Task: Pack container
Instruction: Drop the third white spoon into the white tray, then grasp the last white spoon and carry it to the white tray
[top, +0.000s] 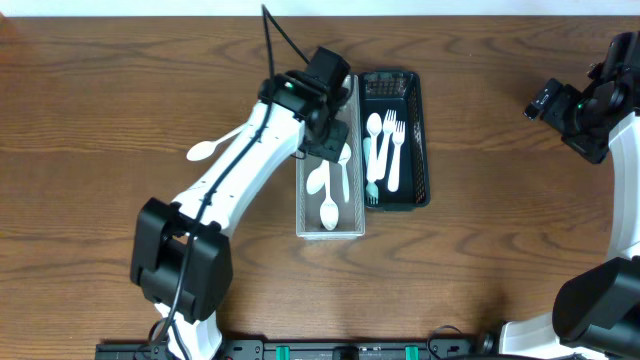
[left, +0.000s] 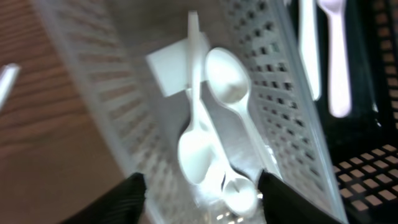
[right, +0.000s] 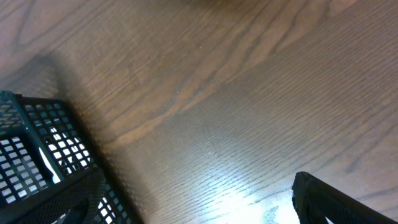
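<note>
A clear mesh basket (top: 330, 235) holds several white spoons (top: 327, 210). Beside it on the right, a black mesh basket (top: 425, 150) holds white forks and spoons (top: 392, 140). My left gripper (top: 335, 140) hangs over the clear basket. In the left wrist view it (left: 202, 199) is open above the basket wall (left: 124, 124), with white spoons (left: 196, 149) lying below and between its fingers. One white spoon (top: 203, 151) lies loose on the table to the left. My right gripper (top: 545, 100) is at the far right, open and empty (right: 199, 211).
The black basket's corner (right: 37, 162) shows at the left of the right wrist view, with bare wood table beside it. The black basket and its utensils (left: 339, 62) fill the right of the left wrist view. The left arm crosses the table diagonally.
</note>
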